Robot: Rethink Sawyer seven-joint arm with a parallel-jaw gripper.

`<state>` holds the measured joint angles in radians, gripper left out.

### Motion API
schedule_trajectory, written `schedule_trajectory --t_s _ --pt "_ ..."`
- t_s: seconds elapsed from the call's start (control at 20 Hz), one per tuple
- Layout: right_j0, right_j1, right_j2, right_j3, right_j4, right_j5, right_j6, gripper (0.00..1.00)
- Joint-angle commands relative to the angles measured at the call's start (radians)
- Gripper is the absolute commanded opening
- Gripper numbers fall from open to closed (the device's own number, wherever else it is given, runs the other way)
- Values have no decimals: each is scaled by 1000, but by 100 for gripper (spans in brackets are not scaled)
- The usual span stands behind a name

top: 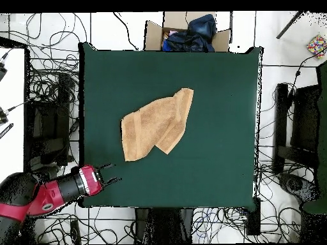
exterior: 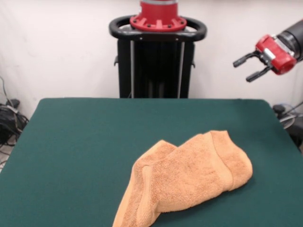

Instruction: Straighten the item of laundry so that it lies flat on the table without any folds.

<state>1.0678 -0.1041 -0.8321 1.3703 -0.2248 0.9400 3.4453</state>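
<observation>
The item of laundry, an orange-tan terry towel (exterior: 184,179) (top: 156,123), lies crumpled and folded over itself on the green table (exterior: 85,142) (top: 217,96). In the front view it runs from the front edge up toward the right of centre. My gripper (exterior: 248,67) (top: 111,173) hangs high at the far right of the front view, beyond the table's corner, well away from the towel. Its two black fingers (exterior: 242,60) are spread apart with nothing between them. From overhead it sits over the table's corner nearest the robot's base, at the lower left.
A cardboard box with dark blue cloth (top: 188,32) stands past the table's far edge in the overhead view. Tangled cables (top: 45,76) cover the floor around the table. The black pedestal (exterior: 156,56) rises behind the far edge.
</observation>
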Motion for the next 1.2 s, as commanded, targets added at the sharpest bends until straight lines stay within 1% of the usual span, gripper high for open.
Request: schedule_trajectory --t_s 0.05,0.1,0.2,0.3,0.4,0.55,0.65,0.75,0.8,0.85,0.9,0.95,1.05,1.15,1.2 --pt "-39 17 198 -26 62 -120 39 100" --pt "-36 26 193 -29 87 -131 95 100" --pt "-16 71 155 -62 94 -144 182 100" --pt "-25 98 159 -75 132 -157 231 100" --pt "-33 126 157 -84 146 -210 257 100" --pt "-43 140 155 -87 155 -247 224 100" --pt "-61 117 174 -73 164 -231 154 100" --pt "-60 110 164 -63 185 -252 169 100" --pt "-70 105 171 -69 182 -229 133 100" --pt "-62 126 149 -87 183 -204 145 100" --pt "-51 159 117 -104 188 -199 186 100" --pt "-53 185 106 -119 196 -196 205 100" --pt "-75 223 110 -143 205 -239 211 100" --pt "-86 239 96 -164 214 -218 212 100" --pt "-95 234 99 -170 215 -211 195 100"
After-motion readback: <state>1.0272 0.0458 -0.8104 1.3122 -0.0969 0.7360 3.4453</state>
